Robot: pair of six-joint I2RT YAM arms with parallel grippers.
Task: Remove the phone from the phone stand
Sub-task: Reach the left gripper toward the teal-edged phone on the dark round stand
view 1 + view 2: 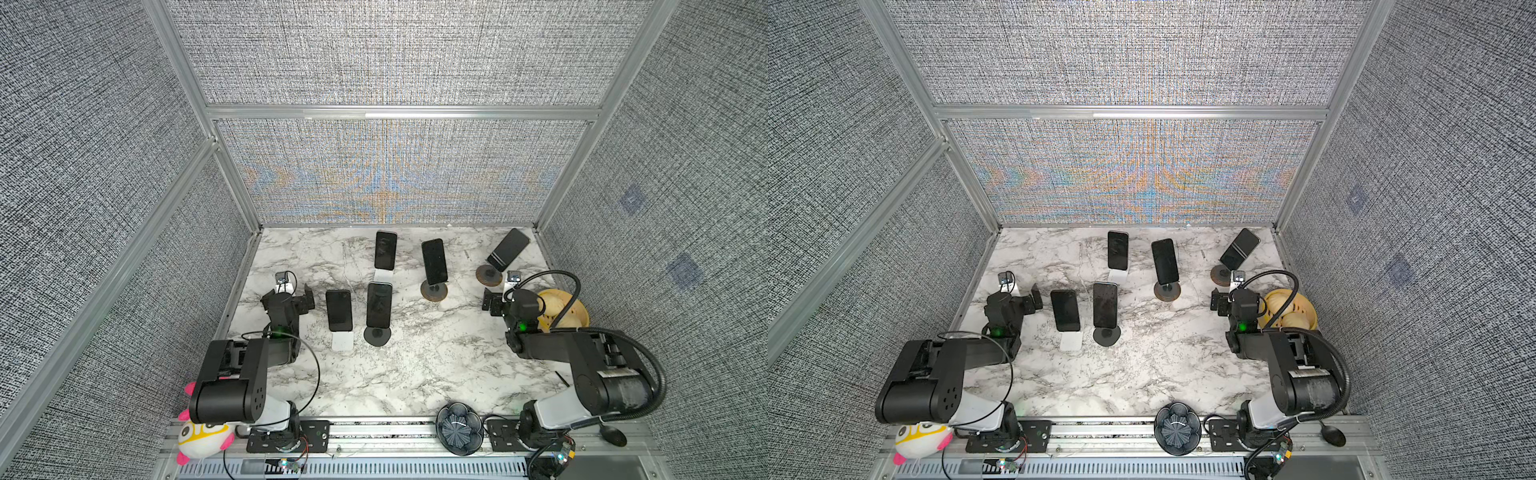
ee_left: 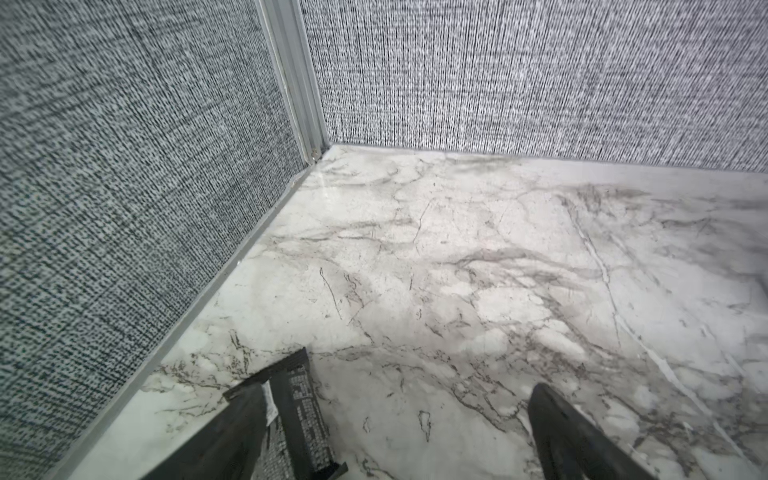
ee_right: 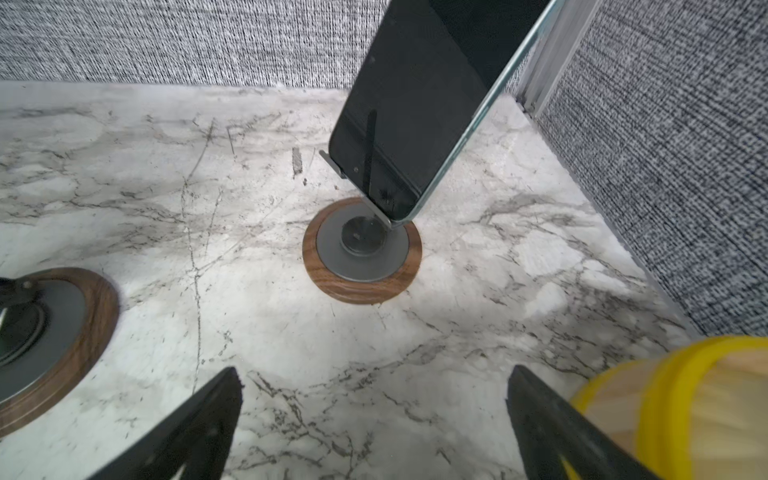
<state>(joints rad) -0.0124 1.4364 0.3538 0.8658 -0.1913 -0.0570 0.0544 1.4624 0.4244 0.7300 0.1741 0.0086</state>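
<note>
The far-right phone (image 1: 508,248) leans in portrait on its wood-rimmed phone stand (image 1: 489,275) near the back right corner of the worktop (image 1: 415,374). Its long axis slants from the stand up toward that corner, with the dark screen facing forward. In the right wrist view its lower edge rests on the stand's lip.

The right end effector (image 3: 374,374) hangs near the front of that stand, jaws wide apart, gripping nothing and clear of the phone. A yellow-banded wooden container (image 3: 685,415) sits just beside one finger.

The left end effector (image 2: 419,382) is likewise spread and empty over bare worktop by the left wall. It is near the front-left phone (image 1: 338,310), whose long axis runs front to back.
</note>
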